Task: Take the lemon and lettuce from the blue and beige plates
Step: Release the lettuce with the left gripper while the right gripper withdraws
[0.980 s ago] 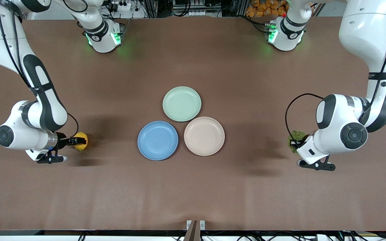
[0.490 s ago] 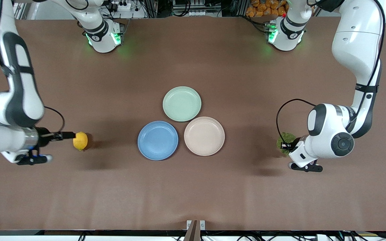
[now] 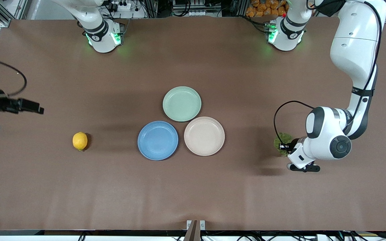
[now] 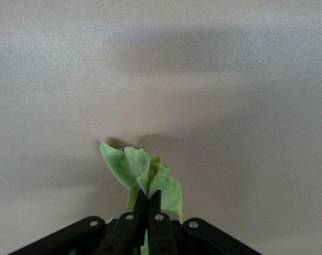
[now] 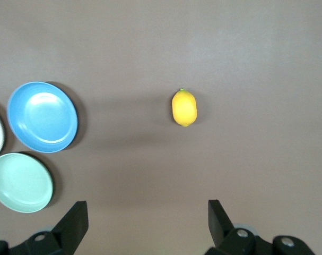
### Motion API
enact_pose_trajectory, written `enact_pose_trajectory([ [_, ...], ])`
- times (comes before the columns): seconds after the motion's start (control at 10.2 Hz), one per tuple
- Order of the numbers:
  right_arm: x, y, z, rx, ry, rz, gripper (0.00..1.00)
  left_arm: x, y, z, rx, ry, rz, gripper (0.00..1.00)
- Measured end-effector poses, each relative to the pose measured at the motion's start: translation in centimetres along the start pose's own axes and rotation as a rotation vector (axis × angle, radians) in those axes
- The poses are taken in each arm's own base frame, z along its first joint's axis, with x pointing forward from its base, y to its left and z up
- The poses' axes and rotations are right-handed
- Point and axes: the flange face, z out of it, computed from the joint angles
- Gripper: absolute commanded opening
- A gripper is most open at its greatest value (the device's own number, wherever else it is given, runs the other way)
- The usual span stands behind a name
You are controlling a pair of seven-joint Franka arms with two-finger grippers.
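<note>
**Lettuce waiting to be set down**

The left gripper [image 4: 145, 212] pinched the lettuce [image 3: 281, 143] low over the table [image 3: 193, 187]; release gently. The right gripper [image 5: 145, 223], spread wide, hung above the lemon [image 3: 80, 141], which lay off the blue plate [image 3: 157, 140].

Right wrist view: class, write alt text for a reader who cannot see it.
A yellow lemon lies alone on the brown table, below the open right gripper. A blue plate and a green plate sit empty at one edge.

Yellow lemon [image 3: 80, 141], green lettuce [image 4: 144, 179], blue plate [image 3: 157, 140], beige plate [image 3: 204, 136], mint plate [image 3: 182, 103].
</note>
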Motion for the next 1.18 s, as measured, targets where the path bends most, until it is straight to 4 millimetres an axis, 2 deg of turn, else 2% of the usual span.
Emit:
enact_pose_trajectory([
  [0.1, -1.5, -1.2, -1.7, -0.005, 0.015, -0.01, 1.0, 0.0, 0.1, 0.1, 0.0, 0.0, -0.011, 1.0],
  [0.2, -2.5, -1.5, -2.6, -0.01, 0.013, -0.01, 1.0, 0.1, 0.1, -0.1, -0.001, 0.005, -0.023, 1.0],
  [0.39, -2.7, -0.7, -2.2, -0.013, -0.004, 0.005, 1.0, 0.5, 0.3, -1.7, -0.004, 0.036, -0.039, 1.0],
  [0.49, -2.7, -0.6, -1.7, -0.013, -0.016, 0.008, 1.0, 0.5, 0.4, -3.7, -0.004, 0.06, -0.038, 1.0],
  [0.69, -2.7, -1.0, -1.2, -0.015, -0.025, 0.0, 1.0, -0.9, 0.4, -10.2, 0.027, 0.094, -0.026, 1.0],
  [0.98, -2.7, -2.2, -1.1, -0.022, -0.025, -0.021, 1.0, -5.0, 0.2, -21.1, 0.109, 0.169, -0.011, 1.0],
  [1.18, -2.8, -2.3, -1.0, -0.023, -0.027, -0.023, 1.0, -8.2, 0.9, -26.9, 0.125, 0.217, -0.006, 1.0],
])
